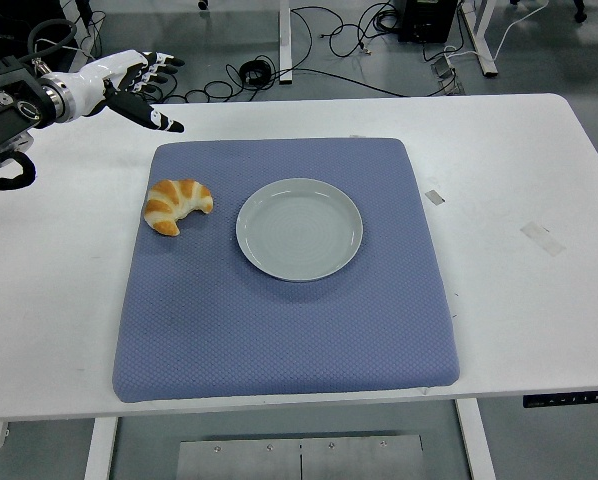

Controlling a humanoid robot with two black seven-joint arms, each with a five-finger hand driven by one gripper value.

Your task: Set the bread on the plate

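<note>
Near the left edge of the blue mat [279,300] lies the bread [176,205], well apart from the left hand [129,82], which hovers over the desk's [509,280] far left corner, fingers spread, holding nothing. Beside the bread, the grey plate [299,228] sits empty at mid-mat. Bread: a golden, curved croissant with pale stripes.

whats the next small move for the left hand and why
Probably bring the left hand forward and down over the croissant. The hand is open and empty above the table's far left; the croissant lies on the blue mat, beside the empty plate.
</note>
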